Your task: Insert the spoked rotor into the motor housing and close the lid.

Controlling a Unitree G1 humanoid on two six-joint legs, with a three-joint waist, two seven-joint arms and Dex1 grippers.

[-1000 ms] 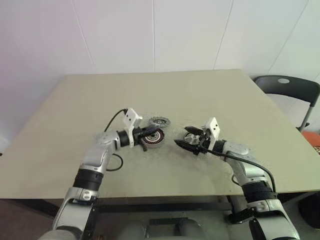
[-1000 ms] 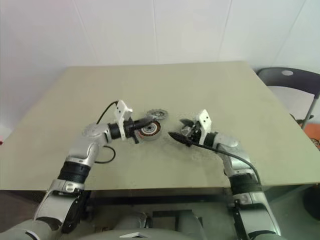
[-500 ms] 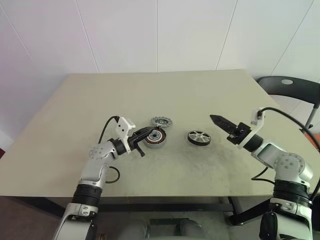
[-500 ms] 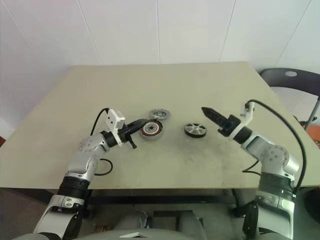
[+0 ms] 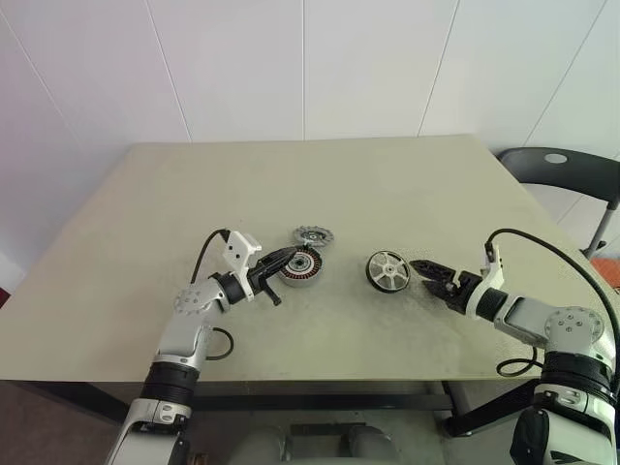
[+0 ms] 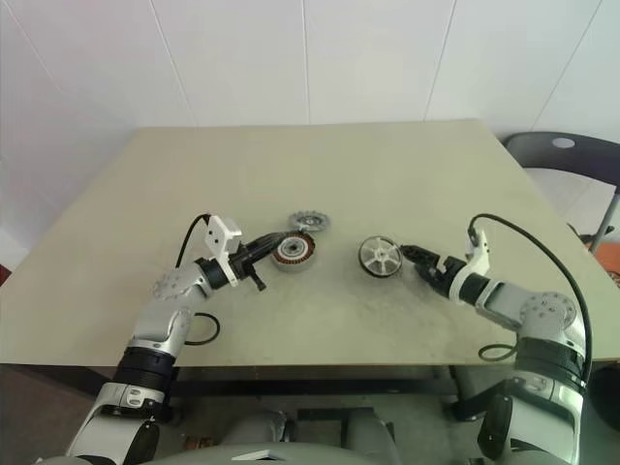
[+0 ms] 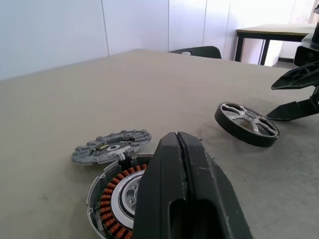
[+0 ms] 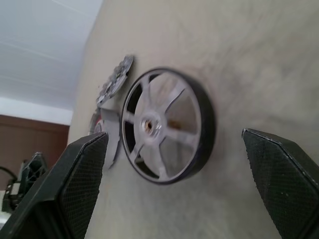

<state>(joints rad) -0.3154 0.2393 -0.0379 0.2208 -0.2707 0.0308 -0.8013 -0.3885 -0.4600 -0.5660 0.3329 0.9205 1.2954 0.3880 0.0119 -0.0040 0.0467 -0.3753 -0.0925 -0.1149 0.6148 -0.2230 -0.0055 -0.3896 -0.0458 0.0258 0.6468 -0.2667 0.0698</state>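
Right claw (image 5: 422, 272) dropped lower — released (wide), by spoked rotor (image 5: 387, 270), left claw (image 5: 287, 258) clenched.

Beige bench (image 5: 320, 184) carrying the motor housing (image 5: 301, 266), a grey lid (image 5: 311, 235) just behind it, and the spoked rotor (image 5: 387, 270) to its right.

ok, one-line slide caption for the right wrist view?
Open right hand lined up on the spoked rotor lying on the table.
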